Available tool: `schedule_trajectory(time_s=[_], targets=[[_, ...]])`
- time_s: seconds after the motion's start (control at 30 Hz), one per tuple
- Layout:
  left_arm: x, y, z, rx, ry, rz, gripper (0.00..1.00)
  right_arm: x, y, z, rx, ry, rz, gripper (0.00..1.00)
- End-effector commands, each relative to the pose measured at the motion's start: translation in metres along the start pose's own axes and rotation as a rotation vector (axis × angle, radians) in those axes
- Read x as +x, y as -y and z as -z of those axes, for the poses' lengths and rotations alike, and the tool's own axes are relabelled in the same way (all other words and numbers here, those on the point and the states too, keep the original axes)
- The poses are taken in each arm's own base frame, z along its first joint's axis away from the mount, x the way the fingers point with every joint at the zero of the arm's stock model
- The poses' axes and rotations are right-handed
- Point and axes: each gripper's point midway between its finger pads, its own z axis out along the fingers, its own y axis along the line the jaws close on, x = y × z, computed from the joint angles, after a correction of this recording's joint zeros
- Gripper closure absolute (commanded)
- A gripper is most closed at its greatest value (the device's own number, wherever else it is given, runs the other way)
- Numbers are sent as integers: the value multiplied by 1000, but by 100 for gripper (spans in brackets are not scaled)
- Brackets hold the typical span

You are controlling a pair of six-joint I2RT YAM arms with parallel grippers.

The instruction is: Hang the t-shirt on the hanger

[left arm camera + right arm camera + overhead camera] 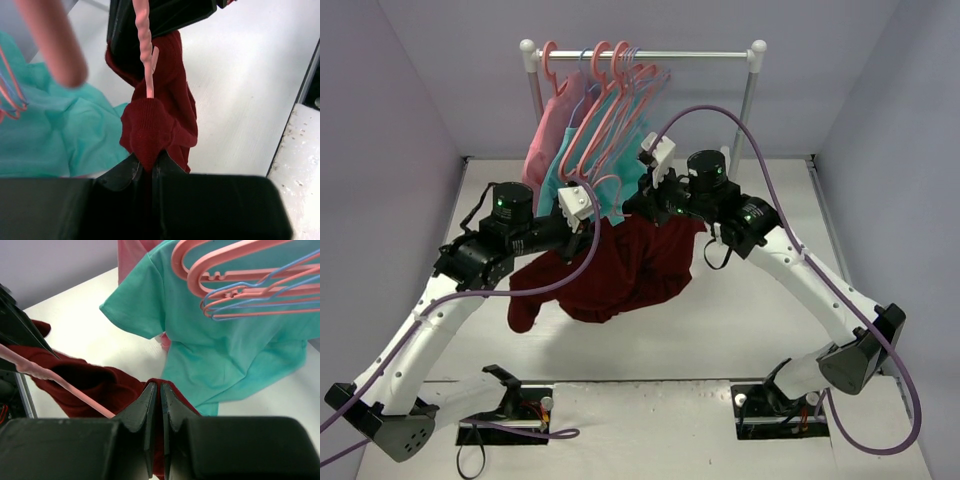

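The dark maroon t-shirt hangs in the air between my two grippers, below the rack. My left gripper is shut on a bunched fold of it. My right gripper is shut on another edge of the shirt. A thin salmon-pink hanger sits between the grippers; its bar runs down into the maroon cloth, and it crosses the cloth in the right wrist view.
A white clothes rack stands at the back with several pink hangers, a teal garment and a pink garment. The teal garment hangs close behind both grippers. Purple cables loop over the arms.
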Motion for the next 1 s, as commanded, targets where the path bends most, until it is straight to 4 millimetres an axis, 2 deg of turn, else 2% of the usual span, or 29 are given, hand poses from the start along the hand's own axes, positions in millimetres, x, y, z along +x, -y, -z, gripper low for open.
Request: schedule_trajectory(time_s=[0.0, 0.13, 0.27, 0.4, 0.6, 0.7, 0.87, 0.97], targets=[[-59, 0, -7, 38, 264, -66, 100, -34, -11, 8, -50, 103, 42, 96], [-62, -3, -13, 42, 299, -85, 100, -47, -12, 13, -67, 130, 60, 94], [-76, -9, -8, 22, 344, -117, 100, -62, -10, 20, -83, 163, 71, 92], [-76, -14, -6, 14, 361, -114, 100, -70, 2, 30, -66, 183, 72, 84], [-72, -17, -5, 30, 374, -99, 100, -82, 30, 67, -58, 224, 75, 62], [-68, -15, -7, 47, 371, -89, 100, -85, 44, 87, -83, 236, 78, 58], [-65, -12, -9, 71, 365, -88, 100, -80, 46, 110, -144, 243, 150, 49], [-64, -8, -8, 98, 346, -96, 100, -52, 48, 111, -194, 214, 208, 40]])
